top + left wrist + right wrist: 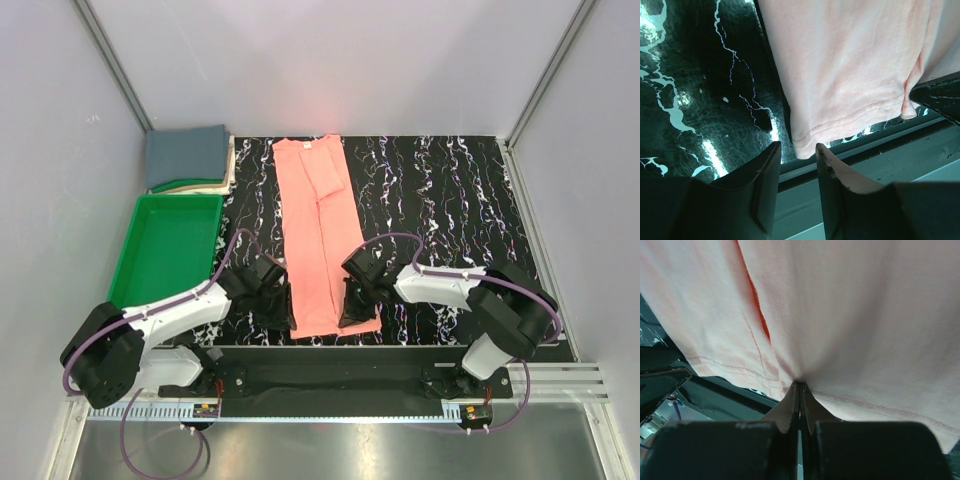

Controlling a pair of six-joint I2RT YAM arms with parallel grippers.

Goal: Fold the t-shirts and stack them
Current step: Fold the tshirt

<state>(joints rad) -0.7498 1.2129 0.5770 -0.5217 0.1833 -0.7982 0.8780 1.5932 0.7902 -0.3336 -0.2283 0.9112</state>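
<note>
The salmon-pink t-shirt (320, 230) lies as a long narrow strip down the middle of the black marbled table, sides folded in. My right gripper (355, 312) is shut on its near hem near the middle; in the right wrist view the fingers (800, 386) pinch the stitched hem (865, 405). My left gripper (280, 312) stands open just short of the shirt's near left corner (801, 145), its fingertips (798, 146) holding nothing. The slate blue-grey t-shirt (187, 155) lies folded at the far left.
A green plastic tray (165, 248) sits left of the pink shirt, close to my left arm. The blue-grey shirt rests on a cream cloth (225, 172). The table's near edge rail (880, 145) runs just below the hem. Grey walls enclose the table.
</note>
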